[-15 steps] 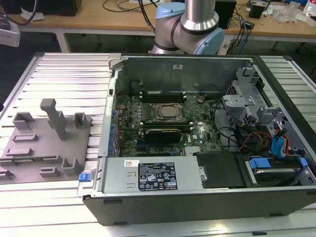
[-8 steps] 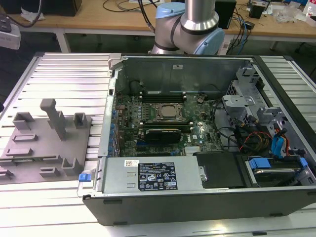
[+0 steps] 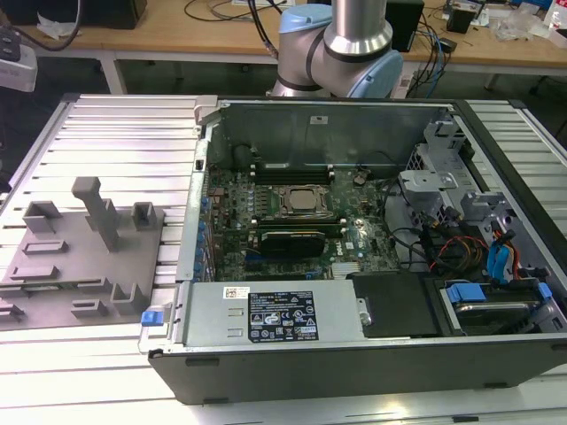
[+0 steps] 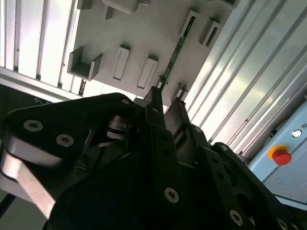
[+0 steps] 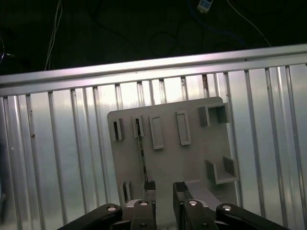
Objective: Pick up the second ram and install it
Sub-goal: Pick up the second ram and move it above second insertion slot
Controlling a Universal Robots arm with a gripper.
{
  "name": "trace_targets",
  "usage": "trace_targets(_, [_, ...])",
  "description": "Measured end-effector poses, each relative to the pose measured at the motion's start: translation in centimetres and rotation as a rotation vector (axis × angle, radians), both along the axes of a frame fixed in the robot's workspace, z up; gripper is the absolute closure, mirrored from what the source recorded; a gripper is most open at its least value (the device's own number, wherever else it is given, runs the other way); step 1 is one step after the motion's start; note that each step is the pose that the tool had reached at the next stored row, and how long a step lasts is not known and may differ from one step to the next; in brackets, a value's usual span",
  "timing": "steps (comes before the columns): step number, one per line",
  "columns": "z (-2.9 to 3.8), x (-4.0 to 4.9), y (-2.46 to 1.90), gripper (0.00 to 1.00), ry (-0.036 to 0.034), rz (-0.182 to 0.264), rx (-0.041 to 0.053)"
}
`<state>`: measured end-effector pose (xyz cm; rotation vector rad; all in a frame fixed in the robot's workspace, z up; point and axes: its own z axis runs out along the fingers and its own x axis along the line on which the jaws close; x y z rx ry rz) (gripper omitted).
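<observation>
The gripper [image 5: 164,186] points straight down over a grey tray [image 5: 192,158], its fingers a little apart and gripping nothing. Just past one fingertip, the ram [image 5: 142,153] stands on edge in a tray slot. The tray lies on a ribbed metal table [image 5: 57,143].

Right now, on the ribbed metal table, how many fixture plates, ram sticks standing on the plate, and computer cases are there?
grey fixture plate: 1
ram stick standing on edge on the plate: 1
open computer case: 1
Total: 3
</observation>
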<state>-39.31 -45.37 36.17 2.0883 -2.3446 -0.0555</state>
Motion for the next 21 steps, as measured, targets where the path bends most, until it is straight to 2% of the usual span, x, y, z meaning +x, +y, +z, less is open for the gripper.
trace_targets(1, [0.00, 0.00, 0.00, 0.70, 0.0000, -0.001, 0.0000])
trace_targets(2, [0.00, 0.00, 0.00, 0.64, 0.0000, -0.001, 0.0000])
trace_targets(5, [-0.04, 0.00, 0.00, 0.64, 0.0000, -0.003, 0.0000])
trace_targets(8, [-0.86, 0.00, 0.00, 0.64, 0.0000, -0.003, -0.0005])
trace_targets(21, [-2.69, 0.01, 0.00, 0.64, 0.0000, -0.003, -0.0005])
